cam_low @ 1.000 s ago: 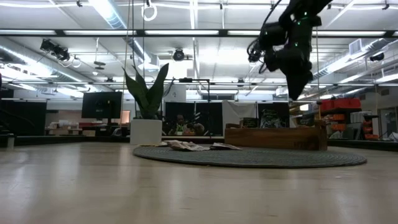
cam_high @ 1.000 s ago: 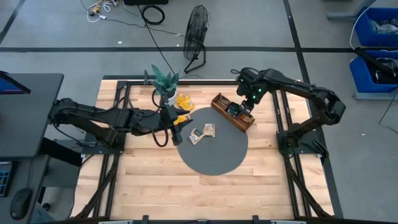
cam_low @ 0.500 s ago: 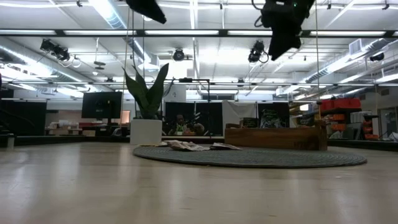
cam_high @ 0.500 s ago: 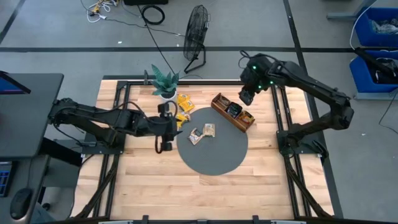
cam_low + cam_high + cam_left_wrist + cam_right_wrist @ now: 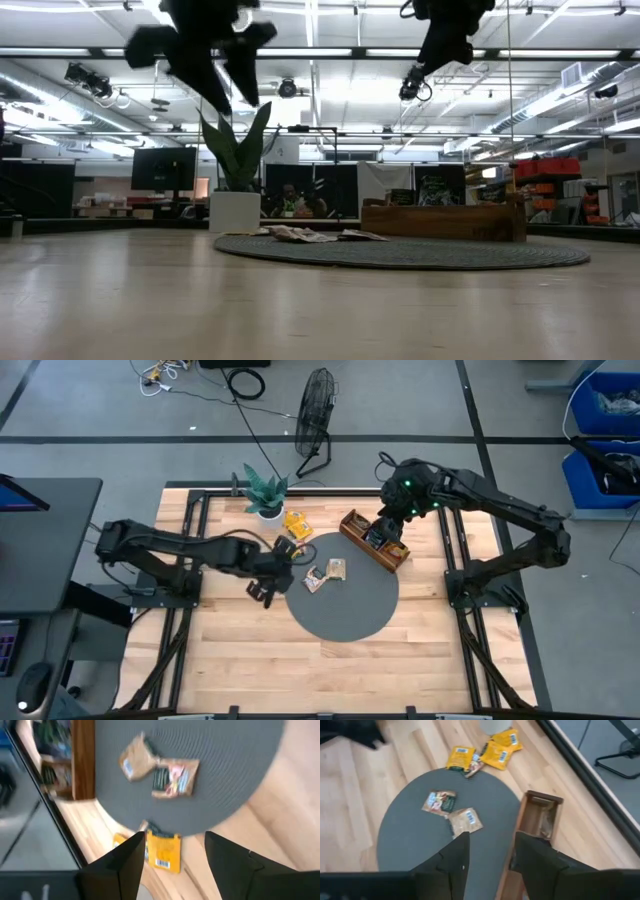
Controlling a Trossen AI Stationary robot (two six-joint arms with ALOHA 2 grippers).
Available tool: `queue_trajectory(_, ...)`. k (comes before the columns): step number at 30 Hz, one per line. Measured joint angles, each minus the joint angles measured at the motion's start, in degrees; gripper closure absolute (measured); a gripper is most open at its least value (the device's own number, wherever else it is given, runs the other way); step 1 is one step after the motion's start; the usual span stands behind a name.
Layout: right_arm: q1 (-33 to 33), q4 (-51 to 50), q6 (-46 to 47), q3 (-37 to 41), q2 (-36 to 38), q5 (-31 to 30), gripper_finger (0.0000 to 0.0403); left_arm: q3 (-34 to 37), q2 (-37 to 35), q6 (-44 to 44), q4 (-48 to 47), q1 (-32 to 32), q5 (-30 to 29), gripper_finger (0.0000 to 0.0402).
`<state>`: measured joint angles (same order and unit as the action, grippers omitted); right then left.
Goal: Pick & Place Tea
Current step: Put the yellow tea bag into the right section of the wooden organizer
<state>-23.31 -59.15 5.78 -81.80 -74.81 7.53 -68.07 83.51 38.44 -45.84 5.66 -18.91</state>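
Note:
Two tea packets (image 5: 338,568) (image 5: 316,578) lie flat on the round grey mat (image 5: 340,610); the right wrist view shows them as one dark (image 5: 439,802) and one brown (image 5: 466,821). Several yellow tea packets (image 5: 295,525) lie on the wood by the mat's far-left edge. My left gripper (image 5: 172,855) hangs open above one yellow packet (image 5: 162,851), which shows between its fingers, clear of them. My right gripper (image 5: 490,852) is open and empty, high over the wooden tray (image 5: 537,820). In the low view both grippers, left (image 5: 228,95) and right (image 5: 430,65), hang well above the table.
The long wooden tray (image 5: 375,540) stands on the mat's far-right edge. A potted green plant (image 5: 265,492) stands just beyond the yellow packets. Bare wooden tabletop (image 5: 250,650) lies toward the near edge. A fan (image 5: 315,410) stands on the floor behind the table.
My left gripper has come down and rolled about its own axis, now slanting down over the yellow packets at the mat's left edge. My right gripper has risen from just above the tray to high over it. No tea packet has moved.

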Motion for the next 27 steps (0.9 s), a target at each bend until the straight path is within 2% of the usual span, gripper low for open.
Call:
queue_trajectory(2,0.99,-0.02,0.47,0.0,0.0,-0.01,0.0238,0.0,2.06,-2.18,1.68,-1.75,0.15,0.0189)
queue_trajectory(7,2.79,-0.09,1.32,0.0,0.0,-0.18,0.0238,0.0,6.03,-4.41,4.75,-6.63,6.04,0.0196)
queue_trajectory(19,3.71,-0.1,3.21,0.0,0.0,-0.2,0.0238,-0.01,15.8,5.3,5.08,-14.11,6.52,0.0222)
queue_trajectory(27,3.71,0.04,3.21,0.0,0.0,-0.19,0.0238,-0.02,20.86,5.55,5.17,-17.24,6.48,0.0223)
